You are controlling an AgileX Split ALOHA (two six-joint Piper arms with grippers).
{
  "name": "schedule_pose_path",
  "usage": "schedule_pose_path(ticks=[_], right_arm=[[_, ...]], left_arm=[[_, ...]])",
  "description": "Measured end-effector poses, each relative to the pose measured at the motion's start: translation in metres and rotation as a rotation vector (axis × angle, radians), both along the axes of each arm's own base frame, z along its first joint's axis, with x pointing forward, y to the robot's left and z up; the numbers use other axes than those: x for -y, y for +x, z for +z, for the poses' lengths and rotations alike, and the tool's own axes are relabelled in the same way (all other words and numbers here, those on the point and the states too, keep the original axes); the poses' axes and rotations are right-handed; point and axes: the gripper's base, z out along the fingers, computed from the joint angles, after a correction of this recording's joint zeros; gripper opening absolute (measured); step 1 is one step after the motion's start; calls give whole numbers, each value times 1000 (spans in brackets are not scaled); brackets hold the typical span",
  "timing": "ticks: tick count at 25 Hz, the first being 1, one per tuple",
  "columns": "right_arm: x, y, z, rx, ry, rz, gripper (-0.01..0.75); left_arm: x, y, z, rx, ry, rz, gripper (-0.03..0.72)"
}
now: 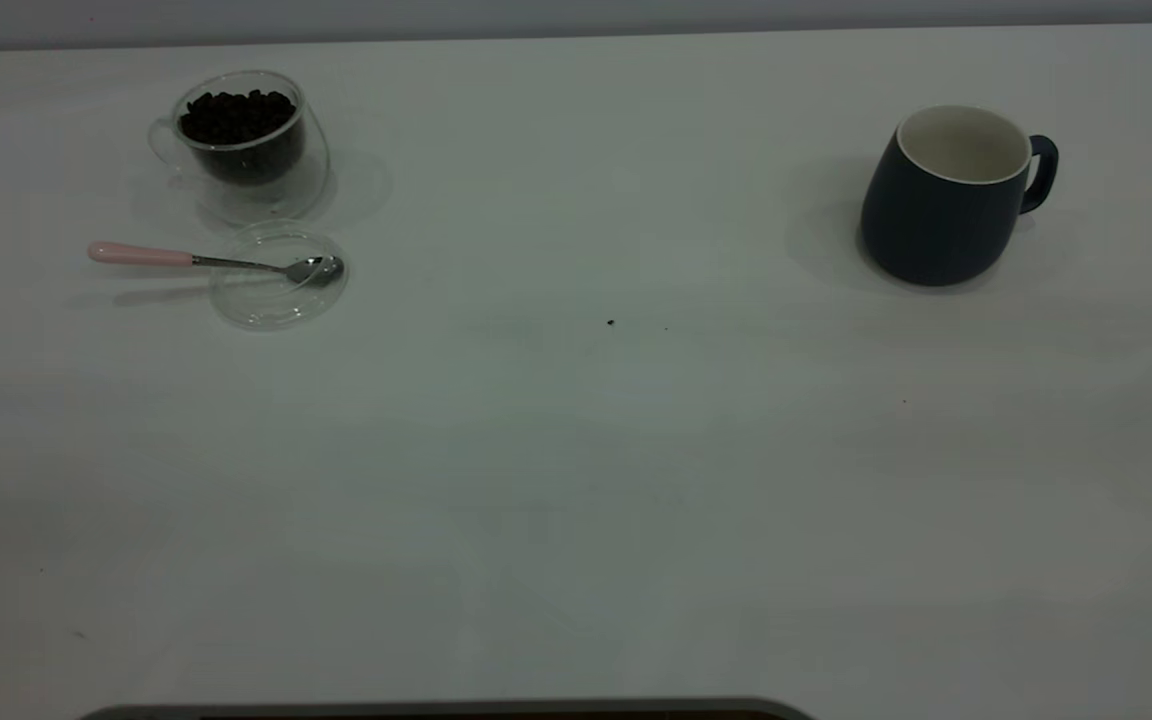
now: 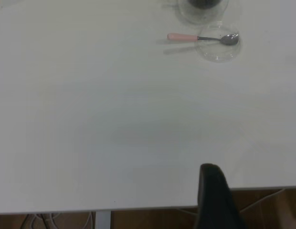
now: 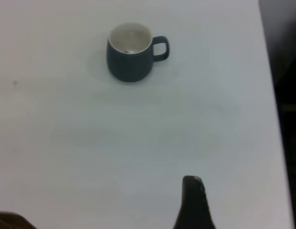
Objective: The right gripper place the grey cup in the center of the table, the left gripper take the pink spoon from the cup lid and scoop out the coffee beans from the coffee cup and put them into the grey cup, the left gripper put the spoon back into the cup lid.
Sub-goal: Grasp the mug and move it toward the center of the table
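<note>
The grey cup (image 1: 946,195) stands upright at the far right of the table (image 1: 576,480), handle turned outward; the right wrist view shows it (image 3: 131,57) well ahead of my right gripper (image 3: 192,183). At the far left stands the coffee cup (image 1: 241,140), heaped with coffee beans (image 1: 236,112). Just in front of it lies the cup lid (image 1: 278,275), with the pink spoon (image 1: 186,258) resting bowl-in-lid and its handle pointing left. My left gripper (image 2: 211,171) hangs over the near table edge, far from the spoon (image 2: 195,37) and lid (image 2: 218,44). Neither gripper shows in the exterior view.
A small dark speck (image 1: 610,322) lies near the table's middle. The left wrist view shows the table's near edge (image 2: 138,209) with brown floor and cables below. In the right wrist view the table's side edge (image 3: 274,119) borders dark space.
</note>
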Motion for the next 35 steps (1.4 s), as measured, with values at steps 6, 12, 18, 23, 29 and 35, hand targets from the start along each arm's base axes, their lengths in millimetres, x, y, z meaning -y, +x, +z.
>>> schedule_pose_path(ticks=[6,12,18,23,29,35], right_arm=[[1,74,43,-186,-165,114,591],[-1,169,22,-368,-255,268,591],[-4,238,-30,-442,-375,470,591],[-7,276,-78,-469,-446,576,591],[-14,309,-137,-480,-495,631,591],[-13,343,-183,-552,-528,682,591]], left_arm=[[0,0,0,0,0,0,484],[0,0,0,0,0,0,484],[0,0,0,0,1,-1,484],[0,0,0,0,1,-1,484],[0,0,0,0,1,-1,484],[0,0,0,0,2,-2,484]])
